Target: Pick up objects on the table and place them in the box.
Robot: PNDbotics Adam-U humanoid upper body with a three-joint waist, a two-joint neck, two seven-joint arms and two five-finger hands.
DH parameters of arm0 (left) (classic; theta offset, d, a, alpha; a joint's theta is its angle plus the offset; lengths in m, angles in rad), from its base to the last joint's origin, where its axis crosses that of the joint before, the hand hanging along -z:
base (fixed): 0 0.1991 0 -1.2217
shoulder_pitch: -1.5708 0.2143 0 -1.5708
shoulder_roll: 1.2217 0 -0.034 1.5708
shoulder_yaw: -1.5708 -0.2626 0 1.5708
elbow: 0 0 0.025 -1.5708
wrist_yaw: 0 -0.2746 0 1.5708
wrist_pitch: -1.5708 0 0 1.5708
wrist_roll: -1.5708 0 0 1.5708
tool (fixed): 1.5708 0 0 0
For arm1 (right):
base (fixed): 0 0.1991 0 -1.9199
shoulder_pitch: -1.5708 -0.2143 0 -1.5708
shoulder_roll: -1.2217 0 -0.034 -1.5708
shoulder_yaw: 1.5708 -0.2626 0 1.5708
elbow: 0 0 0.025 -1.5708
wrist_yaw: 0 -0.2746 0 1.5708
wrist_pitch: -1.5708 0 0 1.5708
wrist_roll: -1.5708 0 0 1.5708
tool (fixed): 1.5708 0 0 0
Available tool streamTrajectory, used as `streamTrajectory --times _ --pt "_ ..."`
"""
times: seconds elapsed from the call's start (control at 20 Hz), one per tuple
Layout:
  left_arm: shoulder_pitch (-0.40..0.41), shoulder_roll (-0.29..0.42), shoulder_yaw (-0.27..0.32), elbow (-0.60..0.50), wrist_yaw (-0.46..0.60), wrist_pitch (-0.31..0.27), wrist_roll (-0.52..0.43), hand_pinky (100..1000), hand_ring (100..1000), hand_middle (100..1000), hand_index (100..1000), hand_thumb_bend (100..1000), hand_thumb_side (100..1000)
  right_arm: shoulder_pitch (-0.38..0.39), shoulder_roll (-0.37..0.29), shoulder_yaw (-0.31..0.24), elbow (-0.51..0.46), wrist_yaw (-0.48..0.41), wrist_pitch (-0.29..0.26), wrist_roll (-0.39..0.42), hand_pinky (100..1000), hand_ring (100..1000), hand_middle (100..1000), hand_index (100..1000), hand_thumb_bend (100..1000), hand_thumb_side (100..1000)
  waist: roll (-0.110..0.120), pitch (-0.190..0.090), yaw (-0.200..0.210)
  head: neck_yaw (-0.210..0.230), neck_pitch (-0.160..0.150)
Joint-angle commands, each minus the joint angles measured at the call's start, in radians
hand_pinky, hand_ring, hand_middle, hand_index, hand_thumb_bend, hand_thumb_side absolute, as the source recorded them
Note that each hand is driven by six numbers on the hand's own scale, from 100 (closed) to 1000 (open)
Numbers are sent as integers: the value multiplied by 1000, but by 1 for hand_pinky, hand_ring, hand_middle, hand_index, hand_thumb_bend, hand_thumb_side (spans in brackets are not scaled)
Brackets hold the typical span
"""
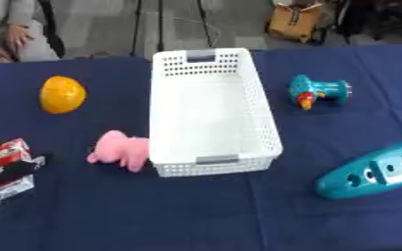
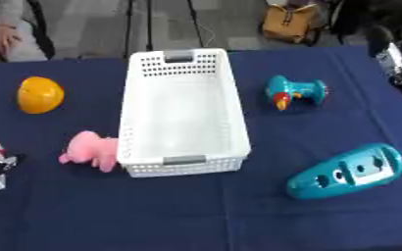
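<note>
A white perforated box (image 1: 260, 122) stands empty in the middle of the blue table. A pink plush toy (image 1: 118, 149) lies against its left wall. A yellow rounded object (image 1: 62, 94) sits at the far left. To the right of the box lie a teal toy drill (image 1: 317, 91) and a long teal object with holes (image 1: 374, 170). My left hand (image 1: 5, 179) shows at the left edge, right by a small red and white item (image 1: 10, 151); whether it holds the item is unclear. My right hand (image 2: 395, 55) is at the upper right edge, apart from everything.
The blue cloth (image 1: 153, 215) covers the whole table. Beyond the far edge are a brown bag (image 1: 294, 22) on the floor and a seated person at the far left. Stand legs rise behind the box.
</note>
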Motion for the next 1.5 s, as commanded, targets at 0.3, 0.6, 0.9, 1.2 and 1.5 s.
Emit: streamTrajectory --times 0.3,0.6,0.9,1.2,1.5 --pt "-2 19 12 -25 -58 2 -18 332 515 718 799 569 303 -11 -21 -11 -8 -4 -3 3 528 507 606 814 454 572 -1 -13 3 -4 4" --pt "8 33 12 -45 -18 -22 30 318 499 708 792 327 131 -10 -22 -12 -7 -4 -3 3 528 507 606 814 453 572 1 -13 4 -5 4" --pt "23 71 2 -65 26 -61 7 314 498 706 790 274 108 -8 -25 -14 -6 -3 -3 3 528 507 606 815 453 571 4 -15 4 -7 4" --pt "39 110 3 -114 83 -81 -2 305 492 706 792 224 111 -7 -27 -14 -5 -2 -2 3 529 507 607 815 453 571 11 -18 6 -11 4" --pt "48 158 -2 -163 117 -98 -13 286 491 707 792 211 100 -5 -29 -15 -5 -2 -2 3 529 507 607 815 452 571 12 -20 6 -13 4"
